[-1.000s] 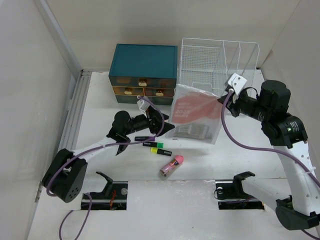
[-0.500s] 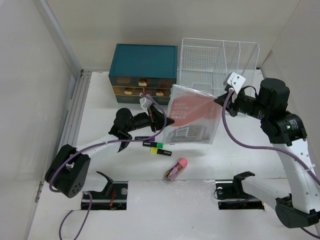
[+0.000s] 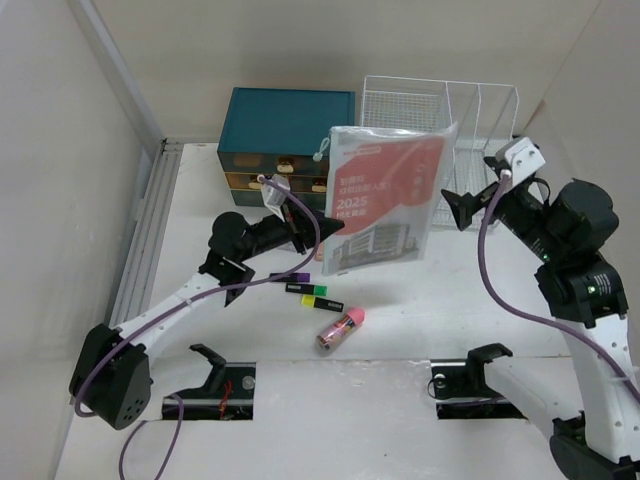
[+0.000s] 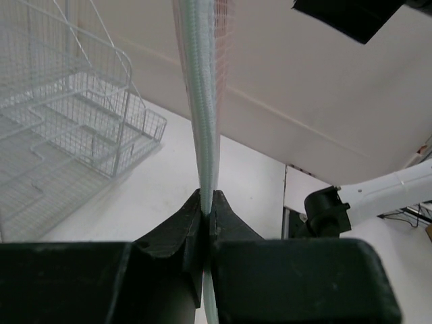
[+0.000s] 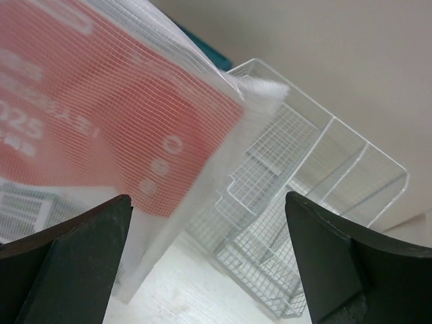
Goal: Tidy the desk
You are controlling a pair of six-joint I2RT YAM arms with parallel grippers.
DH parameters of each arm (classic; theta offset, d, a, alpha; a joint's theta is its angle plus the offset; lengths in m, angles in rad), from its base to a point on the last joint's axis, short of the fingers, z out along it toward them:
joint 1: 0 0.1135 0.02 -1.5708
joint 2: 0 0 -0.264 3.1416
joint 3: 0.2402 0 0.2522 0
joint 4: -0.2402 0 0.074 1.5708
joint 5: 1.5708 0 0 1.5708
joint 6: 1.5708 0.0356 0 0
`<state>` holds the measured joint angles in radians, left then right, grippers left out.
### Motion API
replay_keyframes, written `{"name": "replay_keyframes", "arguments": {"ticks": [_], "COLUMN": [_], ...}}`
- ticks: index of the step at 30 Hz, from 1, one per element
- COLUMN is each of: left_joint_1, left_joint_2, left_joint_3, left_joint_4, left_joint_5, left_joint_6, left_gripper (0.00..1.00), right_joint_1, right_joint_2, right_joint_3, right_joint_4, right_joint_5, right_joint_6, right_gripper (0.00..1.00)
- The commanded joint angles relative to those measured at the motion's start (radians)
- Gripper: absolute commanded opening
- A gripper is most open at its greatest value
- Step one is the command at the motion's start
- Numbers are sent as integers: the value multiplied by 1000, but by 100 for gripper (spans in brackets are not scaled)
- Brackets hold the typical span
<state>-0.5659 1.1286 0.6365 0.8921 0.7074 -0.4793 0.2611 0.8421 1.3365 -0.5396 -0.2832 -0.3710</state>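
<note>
A clear mesh pouch (image 3: 385,195) with a red-and-white booklet inside stands upright above the desk (image 3: 470,310), in front of the cabinet and basket. My left gripper (image 3: 325,234) is shut on its left edge, a little below the middle. In the left wrist view the pouch (image 4: 202,101) runs edge-on up from the pinched jaws of the left gripper (image 4: 207,210). My right gripper (image 3: 458,211) hangs open just right of the pouch, not touching it. Its wrist view shows the pouch (image 5: 101,115) at the left, the right gripper (image 5: 209,253) wide open with only air between the fingers.
A teal drawer cabinet (image 3: 290,125) and a white wire basket (image 3: 470,115) stand at the back. Purple, green and yellow highlighters (image 3: 312,292) and a pink capped tube (image 3: 342,331) lie mid-desk. A grey rail (image 3: 140,240) runs along the left edge.
The left gripper closed on the pouch and raised it upright. The right gripper let go of the pouch's right edge, opened wide and drew back to the right.
</note>
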Motion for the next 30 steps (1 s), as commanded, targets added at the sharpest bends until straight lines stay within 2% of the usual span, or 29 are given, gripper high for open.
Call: {"name": "replay_keyframes", "arguments": {"ticks": [1,5,11,18,23,25,28,29,30], "left_joint_1": [-2,-2,-2,-2,-2,-2,-2,-2,-2], "left_joint_2": [-46,-68,-127,-145,-145,-136,-127,-127,-118], "left_joint_3": [75,97,107,118,118,118,129,129,138], "left_joint_4": [21,11,-10,10,24,34,25,25,12], "left_joint_5": [-29,-7,18,70,81,81,81,81,81], "left_joint_6": [36,36,36,25,4,4,4,4,4], "left_gripper": [0,0,0,0,0,0,0,0,0], "right_joint_1": [-45,-106,-212,-221,-221,-221,-221,-221,-221], "right_joint_2": [-8,-8,41,152,187,196,209,209,209], "right_joint_3": [-43,-129,-163,-135,-135,-135,-135,-135,-126], "right_joint_4": [142,226,337,408,489,500,509,509,509], "right_joint_5": [38,-95,-350,-699,-888,-983,-1088,-1106,-1116], "right_joint_6": [112,205,299,343,392,392,392,392,382], "right_gripper": [100,100,100,100,99,95,85,73,65]}}
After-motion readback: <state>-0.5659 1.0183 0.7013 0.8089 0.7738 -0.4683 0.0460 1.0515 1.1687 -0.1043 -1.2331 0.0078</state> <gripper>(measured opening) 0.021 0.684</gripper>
